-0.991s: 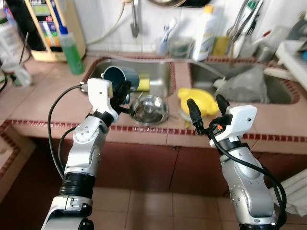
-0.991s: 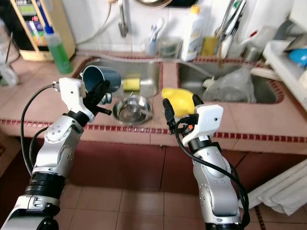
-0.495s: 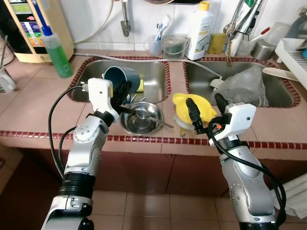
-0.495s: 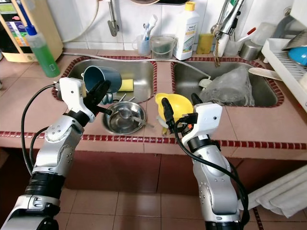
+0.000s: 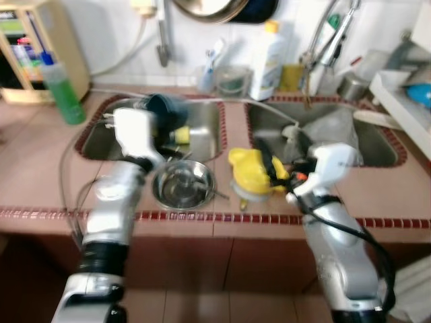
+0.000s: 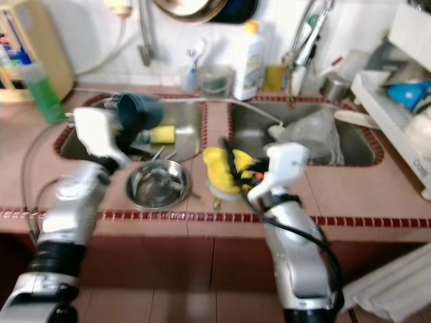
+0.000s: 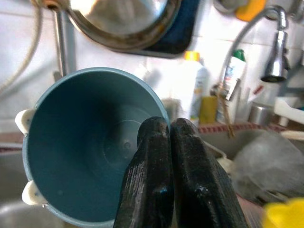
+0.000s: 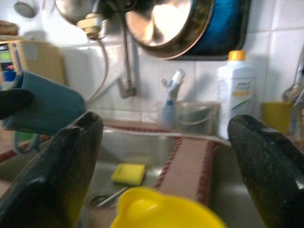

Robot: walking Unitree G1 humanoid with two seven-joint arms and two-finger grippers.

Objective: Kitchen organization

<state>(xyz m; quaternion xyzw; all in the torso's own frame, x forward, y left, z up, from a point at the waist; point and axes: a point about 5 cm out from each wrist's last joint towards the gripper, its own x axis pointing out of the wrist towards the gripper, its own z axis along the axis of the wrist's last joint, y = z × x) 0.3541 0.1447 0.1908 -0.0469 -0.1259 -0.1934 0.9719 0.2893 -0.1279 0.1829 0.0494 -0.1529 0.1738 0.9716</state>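
Observation:
A dark blue cup (image 5: 167,109) hangs tilted over the left sink (image 5: 205,124), its mouth toward my wrist camera. My left gripper (image 7: 168,142) is shut on the blue cup (image 7: 80,147), with the fingers pressed together at its rim. On the counter edge between the sinks lies a yellow plastic piece (image 5: 249,170). My right gripper (image 5: 278,163) is open just above and behind it; its fingers (image 8: 61,171) stand wide apart over the yellow piece (image 8: 161,211). A steel bowl (image 5: 183,185) sits on the counter by the left sink. Both eye views are blurred.
A yellow sponge (image 5: 180,134) lies in the left sink. A crumpled clear bag (image 5: 337,128) fills the right sink. A green bottle (image 5: 65,94) stands at the back left, a white bottle (image 5: 266,52) by the wall, and a dish rack (image 5: 404,94) on the right.
The whole picture has shifted and blurred, so the camera moved. The left gripper still holds the blue cup. The right gripper now sits closer over the yellow piece.

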